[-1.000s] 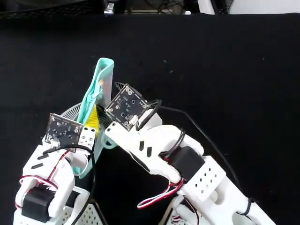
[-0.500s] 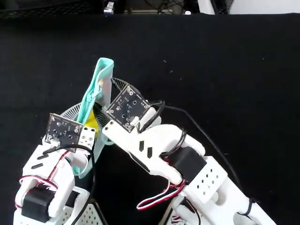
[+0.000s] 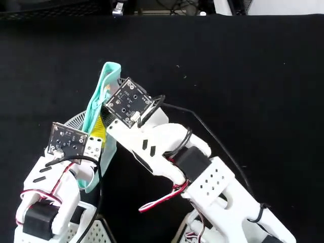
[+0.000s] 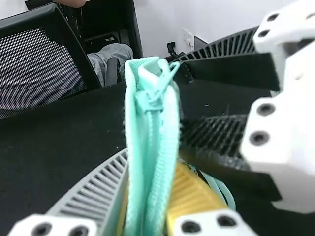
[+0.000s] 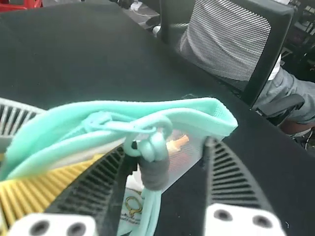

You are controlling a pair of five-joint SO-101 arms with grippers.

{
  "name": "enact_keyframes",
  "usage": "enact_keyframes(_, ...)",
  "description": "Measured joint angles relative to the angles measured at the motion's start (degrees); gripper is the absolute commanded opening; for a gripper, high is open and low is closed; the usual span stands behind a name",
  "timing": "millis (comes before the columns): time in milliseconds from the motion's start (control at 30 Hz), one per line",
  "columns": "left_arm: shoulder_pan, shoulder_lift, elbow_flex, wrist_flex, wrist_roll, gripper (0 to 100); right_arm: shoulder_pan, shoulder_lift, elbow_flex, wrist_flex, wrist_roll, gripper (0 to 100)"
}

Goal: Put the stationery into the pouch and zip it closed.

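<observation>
One black table [image 3: 243,76] is spread under two white arms, the left arm [image 3: 50,192] and the right arm [image 3: 202,177]. Everything else is placed from the pouch.

One teal pouch [image 3: 104,91] is held on edge, zip uppermost. Its near end is clamped by the left gripper [image 3: 98,132], whose jaws are closed flat against its two sides. Its far end is straddled by the right gripper [image 5: 167,157], whose jaws are held apart, with nothing pinched as far as can be made out.

One zip pull [image 5: 153,145] is found short of that far end, hanging between those jaws, and the teeth behind it are seen meshed. Zipping is therefore judged only partly done, with the stretch to the far end and the release left.

Stationery [image 5: 176,143] is glimpsed through the pouch's clear side. One orange-tipped piece is made out; the rest cannot be counted. Filling is judged done.
</observation>
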Motion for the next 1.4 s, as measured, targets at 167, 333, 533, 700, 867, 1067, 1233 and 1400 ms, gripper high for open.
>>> enact_keyframes(167, 0.0, 0.0, 0.0, 0.0, 0.0, 3, 0.0, -3.2, 0.0, 0.0, 0.0, 11.3)
enact_keyframes(333, 0.0, 0.0, 0.0, 0.0, 0.0, 3, 0.1, -3.7, 0.0, 0.0, 0.0, 1.1)
enact_keyframes(533, 0.0, 0.0, 0.0, 0.0, 0.0, 3, 1.9, -3.8, 0.0, 0.0, 0.0, 1.3)
enact_keyframes(700, 0.4, 0.0, 0.0, -0.1, 0.0, 3, 5.2, -4.0, -0.3, -0.1, 0.7, 1.3)
enact_keyframes(867, 0.5, 0.0, 0.0, -0.1, 0.0, 3, 7.4, -4.1, -0.4, -0.4, 6.2, 1.3)
enact_keyframes(1067, 0.5, 0.0, 0.4, -0.2, -0.1, 3, 11.8, -4.1, -0.4, -3.9, 8.6, 1.3)
enact_keyframes(1233, 0.5, 0.0, 1.0, -0.3, -0.1, 3, 13.9, -4.1, 0.4, -4.7, 11.4, 1.3)
enact_keyframes(1400, 0.6, 0.0, 1.0, -0.3, -0.1, 3, 15.0, -3.7, 0.4, -5.2, 11.6, 1.3)
